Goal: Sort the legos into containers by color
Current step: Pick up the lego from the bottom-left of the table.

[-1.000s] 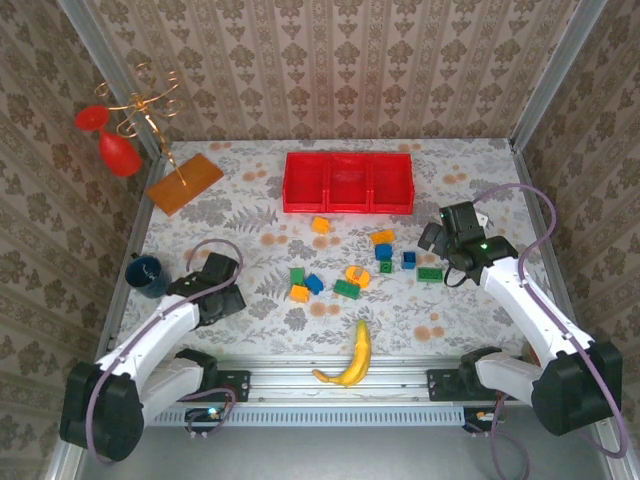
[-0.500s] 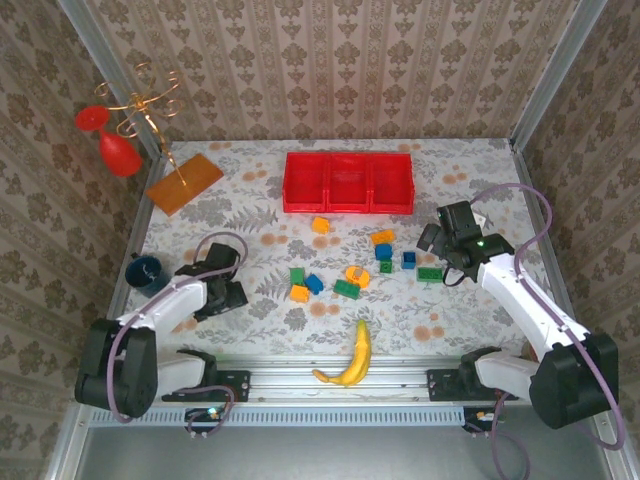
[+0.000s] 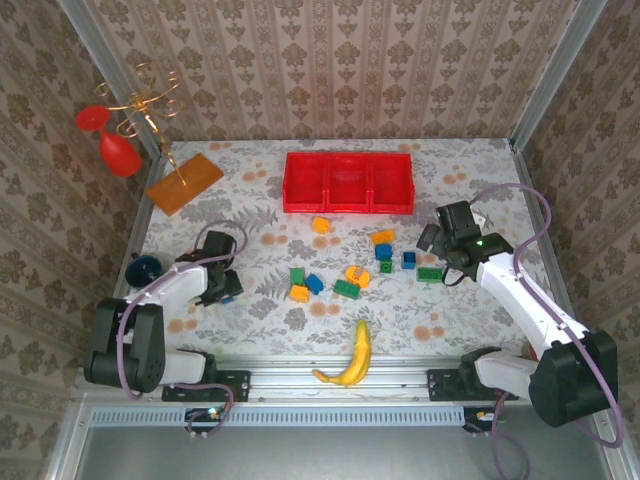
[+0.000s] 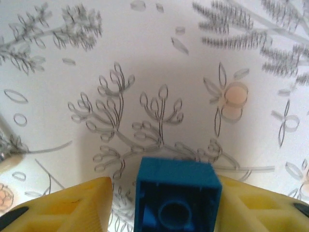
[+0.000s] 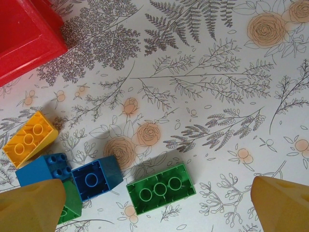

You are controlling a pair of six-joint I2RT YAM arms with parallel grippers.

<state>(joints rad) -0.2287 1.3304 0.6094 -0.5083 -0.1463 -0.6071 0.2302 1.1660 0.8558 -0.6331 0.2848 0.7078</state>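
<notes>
Left end effector is partly open and straddles blue lego at the near-left of the surface. One finger touches it; a sliver of surface shows beside the other, so no clamp. Right end effector is spread wide and empty above green lego. Red tray lies well apart from both.

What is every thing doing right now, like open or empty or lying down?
Left end effector: open, fingers either side of a blue brick.
Right end effector: wide open, empty.
Blue brick: hollow underside facing the camera.
Red tray: all three compartments empty.
Other bricks: loose on the table, unsorted.
Banana: lying flat, unpeeled.
</notes>
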